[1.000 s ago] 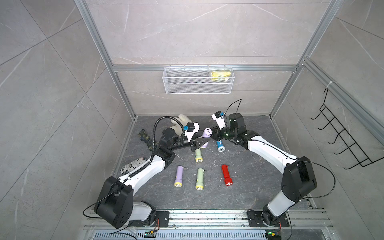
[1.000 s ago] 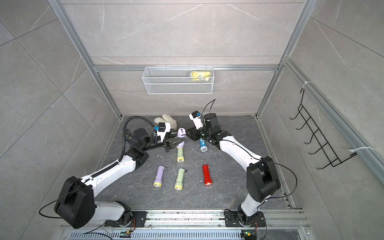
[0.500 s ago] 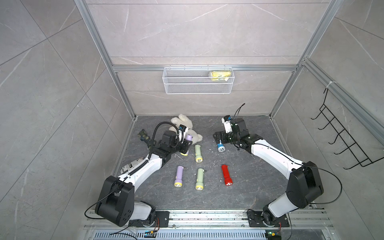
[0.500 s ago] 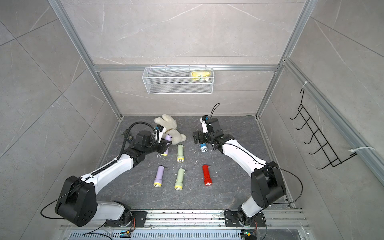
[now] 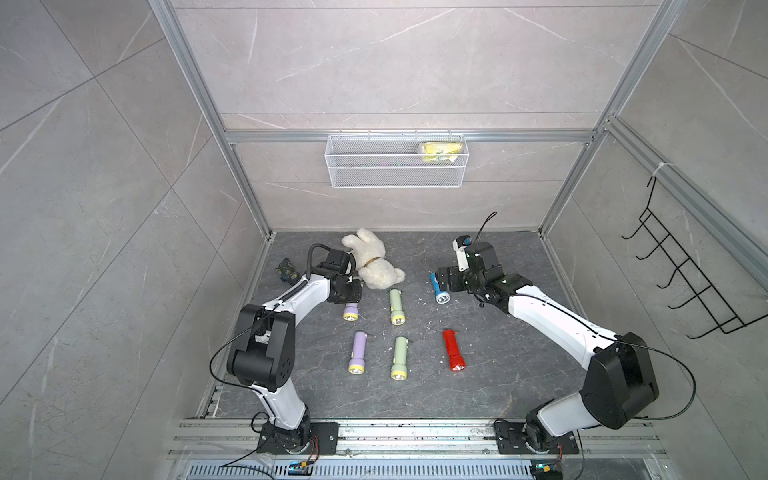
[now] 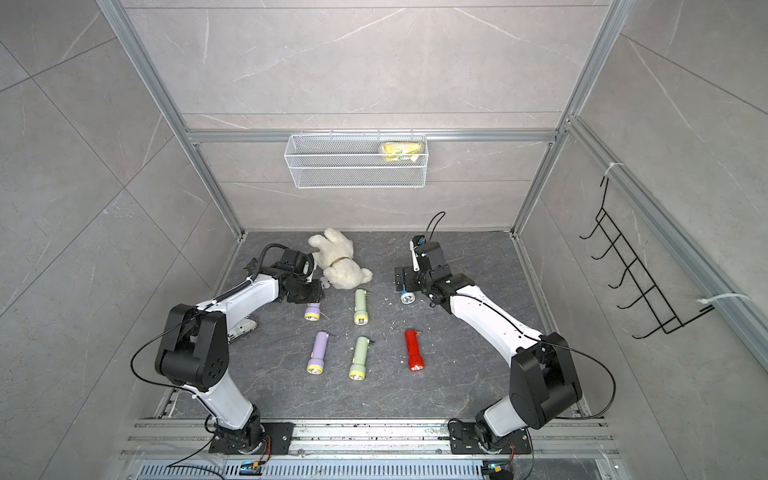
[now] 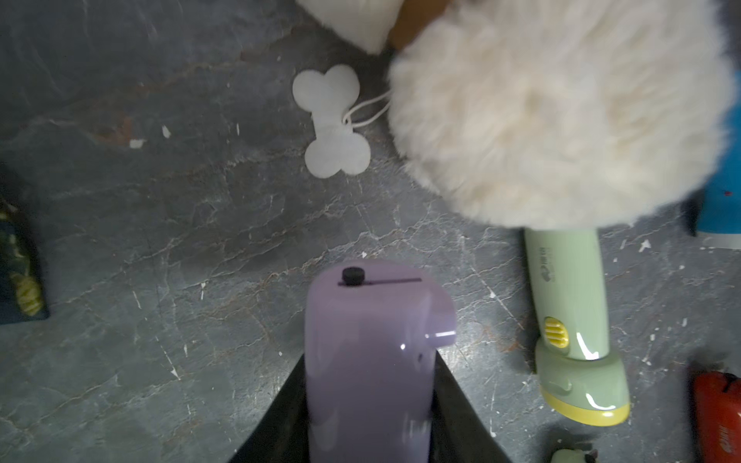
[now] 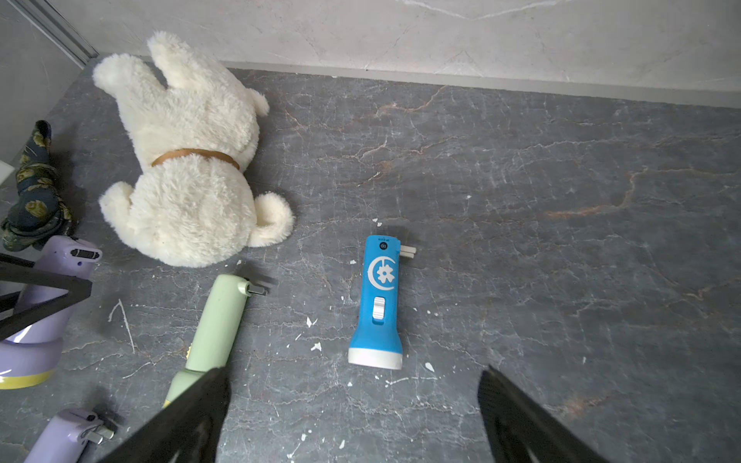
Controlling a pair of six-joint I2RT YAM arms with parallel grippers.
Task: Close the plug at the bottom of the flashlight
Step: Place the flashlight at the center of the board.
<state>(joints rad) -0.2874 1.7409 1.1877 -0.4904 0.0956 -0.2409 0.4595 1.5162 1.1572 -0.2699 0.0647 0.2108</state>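
Observation:
My left gripper (image 5: 348, 293) (image 7: 369, 360) is shut on a purple flashlight (image 5: 351, 311) (image 7: 371, 340), low over the floor in front of the plush dog. The flashlight's rear end points away from the wrist, and no prongs stick out of it. My right gripper (image 5: 440, 283) (image 8: 355, 373) stands open and empty high above a blue flashlight (image 5: 439, 289) (image 8: 379, 304). That one lies on the floor, and its plug (image 8: 407, 251) juts out sideways at the rear end.
On the dark floor lie two green flashlights (image 5: 397, 306) (image 5: 400, 358), a second purple one (image 5: 358, 352) and a red one (image 5: 453, 351). A white plush dog (image 5: 374, 266) and a dark cloth (image 5: 286, 270) sit at the back left. A wire basket (image 5: 395, 166) hangs on the back wall.
Both grippers met at the purple flashlight in the middle. The right one let go, opened wide and drew back right. The left one carried the flashlight left and down.

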